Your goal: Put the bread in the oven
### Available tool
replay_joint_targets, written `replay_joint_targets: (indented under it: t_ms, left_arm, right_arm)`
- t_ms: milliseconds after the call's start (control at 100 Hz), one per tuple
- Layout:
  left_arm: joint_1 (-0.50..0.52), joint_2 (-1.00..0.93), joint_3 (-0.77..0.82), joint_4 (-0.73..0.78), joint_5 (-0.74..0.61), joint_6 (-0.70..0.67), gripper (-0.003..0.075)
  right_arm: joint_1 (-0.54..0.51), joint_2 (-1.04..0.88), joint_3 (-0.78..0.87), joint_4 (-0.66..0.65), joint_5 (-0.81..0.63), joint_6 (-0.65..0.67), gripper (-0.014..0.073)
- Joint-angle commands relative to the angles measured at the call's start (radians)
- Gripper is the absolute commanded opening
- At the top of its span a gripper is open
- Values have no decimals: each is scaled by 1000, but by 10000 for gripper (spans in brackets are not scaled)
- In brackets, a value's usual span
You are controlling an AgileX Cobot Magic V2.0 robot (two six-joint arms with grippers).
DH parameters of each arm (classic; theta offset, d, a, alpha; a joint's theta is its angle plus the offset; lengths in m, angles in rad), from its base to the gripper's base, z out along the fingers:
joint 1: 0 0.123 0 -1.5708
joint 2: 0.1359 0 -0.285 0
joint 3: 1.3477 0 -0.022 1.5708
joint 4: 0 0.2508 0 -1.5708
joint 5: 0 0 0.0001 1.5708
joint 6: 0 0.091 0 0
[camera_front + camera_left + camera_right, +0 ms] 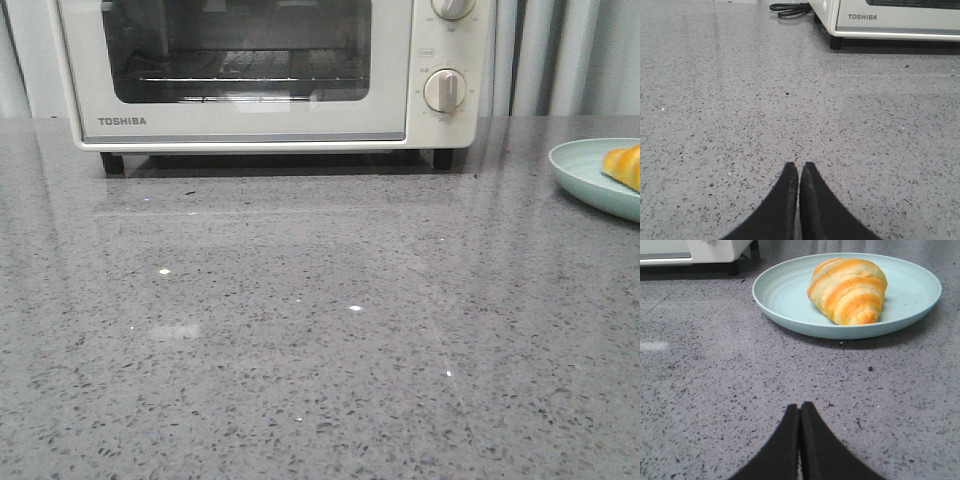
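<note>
The cream-white Toshiba oven (250, 110) stands at the back of the grey table, its glass door closed, a wire rack visible inside. Its corner shows in the left wrist view (890, 22) and in the right wrist view (695, 252). The bread (850, 290), golden-orange with cream stripes, lies on a pale blue plate (785, 295); only its tip (626, 165) shows at the front view's right edge. My left gripper (799, 167) is shut and empty, low over the bare table. My right gripper (800, 407) is shut and empty, short of the plate. Neither gripper shows in the front view.
A coiled black power cable (790, 8) lies on the table beside the oven's left side. The oven has two round knobs (445, 90) on its right panel and black feet (112, 162). The plate (590, 175) sits at the table's right.
</note>
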Motion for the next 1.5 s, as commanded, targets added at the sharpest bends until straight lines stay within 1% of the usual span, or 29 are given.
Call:
replay_joint_targets:
  t_ms: [0, 780, 830, 930, 1010, 1060, 1090, 1100, 1110, 1170, 1220, 1280, 1310, 1400, 1490]
  left_arm:
    - [1, -27, 22, -8, -62, -12, -21]
    - [1, -27, 22, -8, -62, -12, -21]
    - [1, -27, 22, -8, -62, -12, -22]
    - [1, -27, 22, -8, -62, -12, -21]
    - [1, -27, 22, -11, -70, -12, -21]
    - [1, -27, 22, -55, -94, -12, -21]
    - [1, -27, 22, -122, -119, -12, -21]
    - [1, -27, 22, -156, -130, -12, -21]
    - [1, -27, 22, -156, -135, -12, -21]
    - [1, -27, 20, -355, -179, -12, -21]
    - [1, -27, 20, -522, -211, -12, -21]
    - [1, -27, 20, -664, -236, -12, -21]
    - [1, -27, 20, -705, -249, -12, -21]
    - [1, -27, 20, -769, -291, -12, -21]
    - [1, -27, 20, -848, -316, -12, -22]
  right_arm:
    - [-3, -19, 26, 1, -26, -7, -57]
    - [-3, -19, 26, -1, -28, -7, -57]
    - [-3, -19, 26, -16, -33, -7, -57]
    - [-3, -19, 26, -48, -79, -7, -57]
    - [-3, -19, 26, -77, -181, -7, -57]
    - [-3, -19, 26, -63, -261, 5, -57]
    - [-3, -19, 26, -37, -315, 20, -57]
    - [-3, -19, 26, -9, -338, 25, -57]
    - [-3, -19, 26, -9, -355, 27, -57]
    - [-3, -19, 26, 81, -467, 49, -57]
    - [-3, -19, 26, 139, -528, 54, -57]
    - [-3, -19, 26, 192, -534, 54, -57]
    - [-3, -19, 26, 221, -527, 54, -57]
    - [-3, -19, 26, 344, -516, 54, -57]
    - [-3, -19, 26, 389, -527, 54, -57]
